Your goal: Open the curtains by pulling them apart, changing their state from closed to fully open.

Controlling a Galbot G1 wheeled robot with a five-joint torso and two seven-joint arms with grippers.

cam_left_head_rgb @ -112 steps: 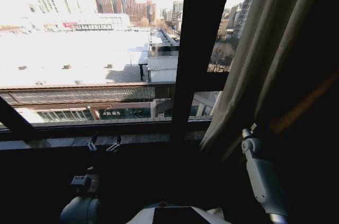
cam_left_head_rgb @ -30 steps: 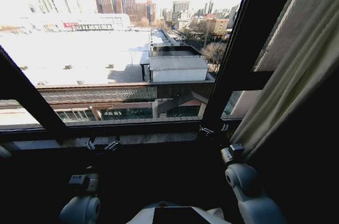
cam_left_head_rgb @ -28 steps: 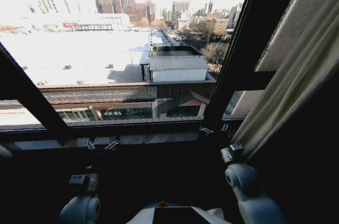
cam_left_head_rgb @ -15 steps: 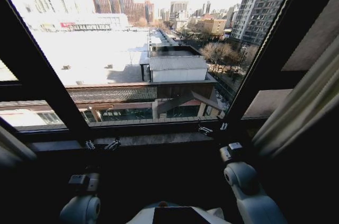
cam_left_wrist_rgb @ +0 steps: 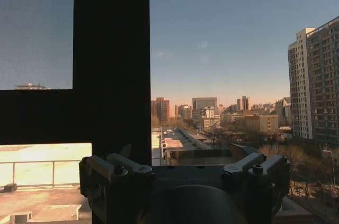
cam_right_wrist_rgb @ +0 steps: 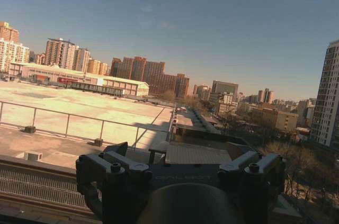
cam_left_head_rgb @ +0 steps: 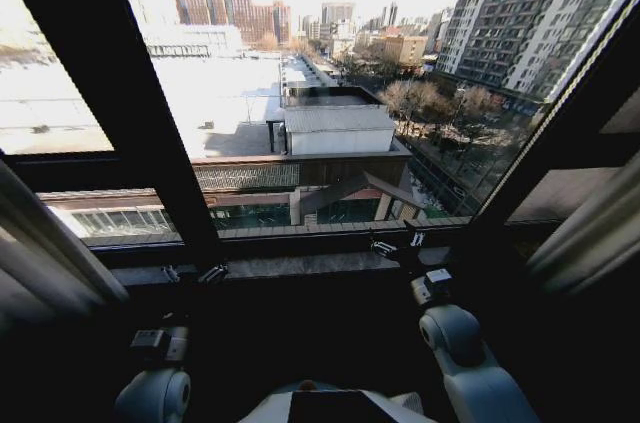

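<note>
Both my grippers, left [cam_left_head_rgb: 196,274] and right [cam_left_head_rgb: 397,244], hover jaws apart at the sill; curtains [cam_left_head_rgb: 45,263] hang at nine and three o'clock.

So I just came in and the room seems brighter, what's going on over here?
The robot faces a big window with its curtains drawn apart. One panel is bunched at the left edge of the head view, the other at the right, so the city outside shows across the glass. Both arms are held low near the sill. The left pincer and right pincer are open, and neither holds any fabric.
</note>
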